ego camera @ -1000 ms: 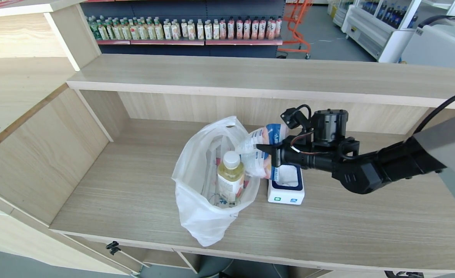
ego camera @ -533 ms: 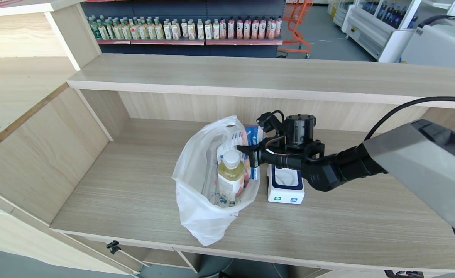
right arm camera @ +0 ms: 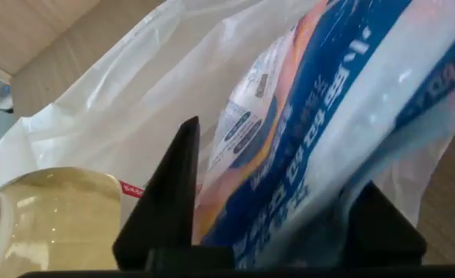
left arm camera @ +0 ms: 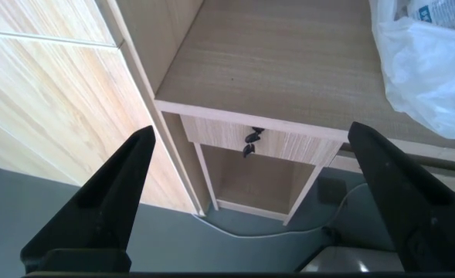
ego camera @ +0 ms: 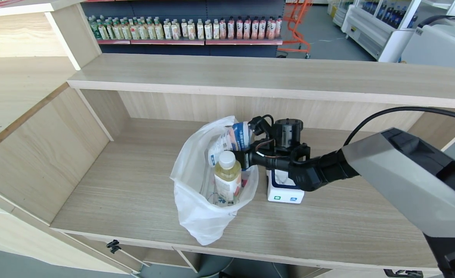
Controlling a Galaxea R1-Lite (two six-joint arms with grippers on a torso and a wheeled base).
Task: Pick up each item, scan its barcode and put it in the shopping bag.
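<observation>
I am releasing a blue, white and pink packet [ego camera: 227, 141] from the right gripper [ego camera: 244, 156], whose fingers are opening around the packet just above the open mouth of the white shopping bag [ego camera: 196, 212] on the wooden counter [ego camera: 127, 185]. A yellow bottle [ego camera: 227, 179] is standing upright inside the bag. A white scanner [ego camera: 285, 193] is sitting just beside the bag. The left gripper [left arm camera: 252, 133] is hanging spread wide, off the counter's front edge.

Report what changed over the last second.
The right gripper carried the blue-and-white packet leftward from above the scanner to the shopping bag mouth and began opening to release it. The bag and the bottle inside it barely shifted; the scanner stayed put.
</observation>
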